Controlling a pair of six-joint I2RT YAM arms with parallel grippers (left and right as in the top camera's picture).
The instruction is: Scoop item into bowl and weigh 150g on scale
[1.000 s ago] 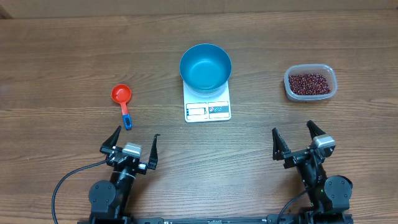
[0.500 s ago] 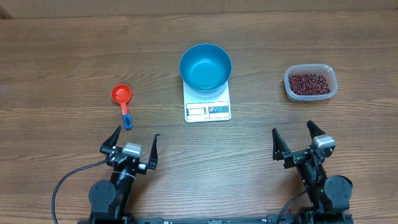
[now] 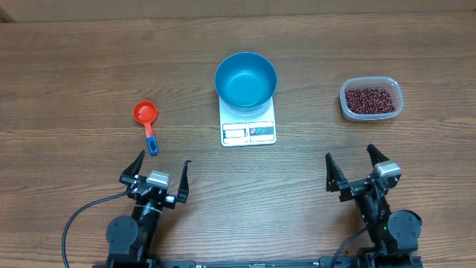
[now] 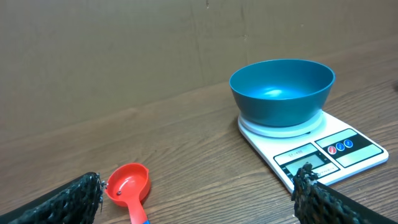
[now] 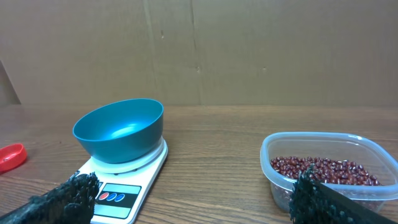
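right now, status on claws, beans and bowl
Left claw open, empty; right claw open, empty. Bowl empty on scale; beans in tub. Scoop lies free, nothing blocking.

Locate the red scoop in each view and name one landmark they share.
Overhead: red scoop left of centre, left of the scale.
Left wrist: red scoop at bottom left.
Right wrist: red scoop cut off at the left edge.
Shared landmark: blue bowl on the scale, in all three.
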